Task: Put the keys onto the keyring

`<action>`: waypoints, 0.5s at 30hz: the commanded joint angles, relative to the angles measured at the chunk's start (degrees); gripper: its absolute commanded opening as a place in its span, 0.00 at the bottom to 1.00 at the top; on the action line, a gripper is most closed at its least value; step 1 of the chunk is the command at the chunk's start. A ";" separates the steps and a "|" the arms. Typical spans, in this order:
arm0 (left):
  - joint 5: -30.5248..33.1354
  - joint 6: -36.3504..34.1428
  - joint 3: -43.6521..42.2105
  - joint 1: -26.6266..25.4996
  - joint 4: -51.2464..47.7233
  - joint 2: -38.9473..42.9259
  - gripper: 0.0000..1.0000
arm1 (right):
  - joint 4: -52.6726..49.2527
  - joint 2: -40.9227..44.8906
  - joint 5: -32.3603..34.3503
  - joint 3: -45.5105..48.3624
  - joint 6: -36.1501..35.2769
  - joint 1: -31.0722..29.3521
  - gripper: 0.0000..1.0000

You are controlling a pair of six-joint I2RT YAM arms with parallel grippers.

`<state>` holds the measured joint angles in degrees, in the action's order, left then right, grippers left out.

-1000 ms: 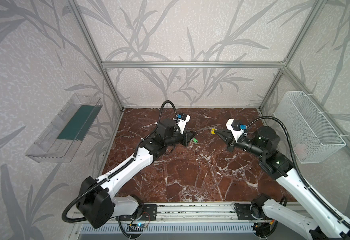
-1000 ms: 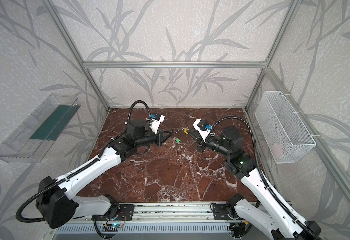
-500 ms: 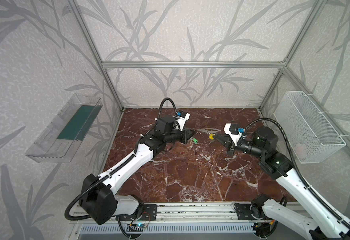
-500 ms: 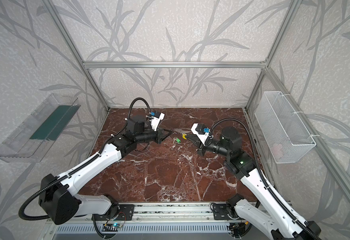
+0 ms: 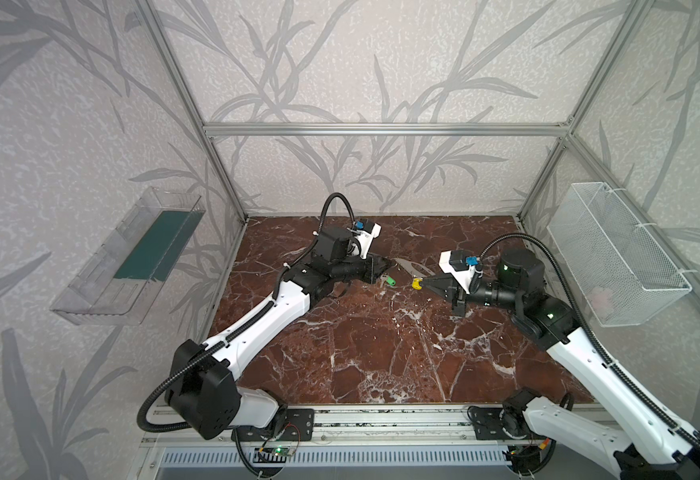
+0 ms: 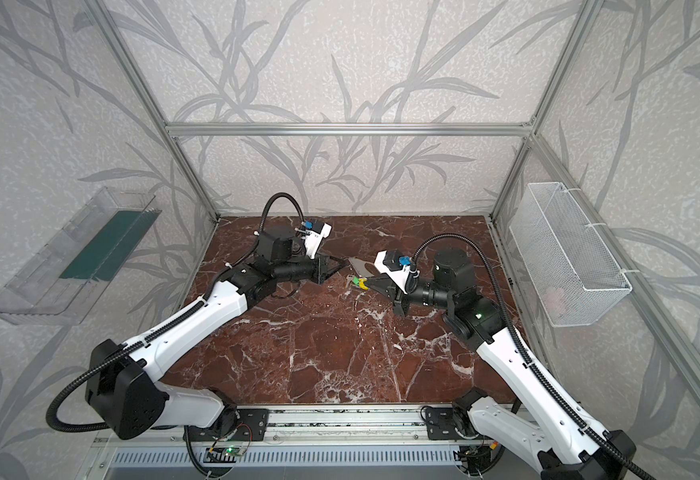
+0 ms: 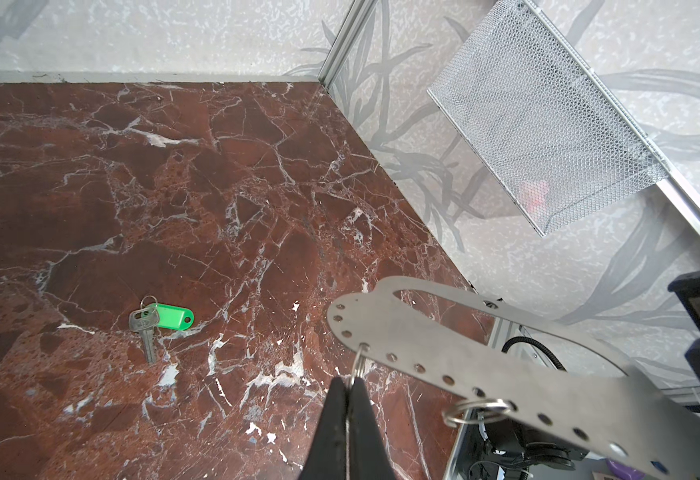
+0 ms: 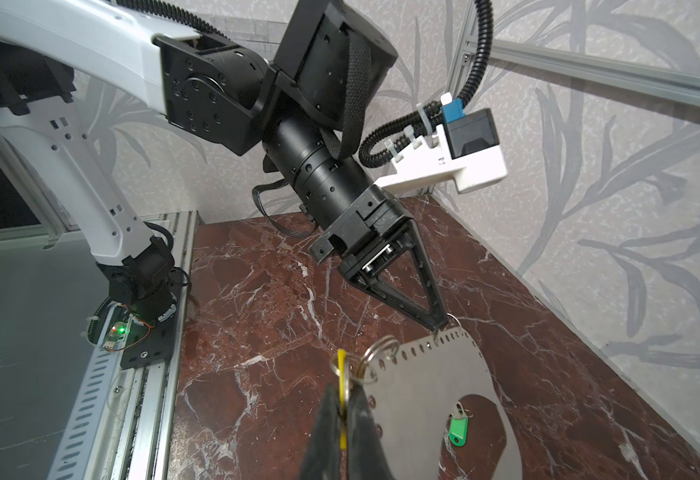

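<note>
Keyring first: the flat grey metal keyring plate (image 7: 443, 345), with its large oval cutout and row of small edge holes, hangs clear of the red marble desk (image 7: 173, 187) between my two arms. My left tool (image 8: 439, 325) is clenched on a small wire loop (image 7: 357, 365) threaded through one edge hole, and that loop carries the plate. My right tool (image 8: 344, 388) is clenched on the yellow-tagged silvery key (image 8: 341, 374). A large split ring (image 8: 381, 349) sits just beside it at the holed edge, and I cannot tell whether it is threaded through a hole. As I judge it, the next move turns on this: the plate's long axis runs from the left tool toward the right one, and its holed edge faces the right tool, so that arm is nearer. The green-tagged silvery key (image 7: 161, 320) lies flat on the desk below, and neither tool touches it.
</note>
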<state>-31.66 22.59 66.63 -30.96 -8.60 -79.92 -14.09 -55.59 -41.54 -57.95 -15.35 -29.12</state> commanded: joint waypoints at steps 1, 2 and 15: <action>1.98 0.69 2.27 0.58 -0.16 -0.48 0.00 | -1.44 0.22 -4.30 -2.51 -1.30 -0.01 0.00; 2.20 0.92 2.40 0.72 -0.18 -0.61 0.00 | -1.70 0.27 -4.63 -2.43 -1.42 -0.04 0.00; 4.34 4.70 0.50 1.31 7.24 -0.04 0.00 | -4.87 -0.92 -4.50 -3.00 -2.21 -0.03 0.00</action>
<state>-29.95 26.15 67.44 -30.41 -4.40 -80.38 -19.00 -56.95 -44.16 -58.46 -17.58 -28.93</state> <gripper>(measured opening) 0.049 0.050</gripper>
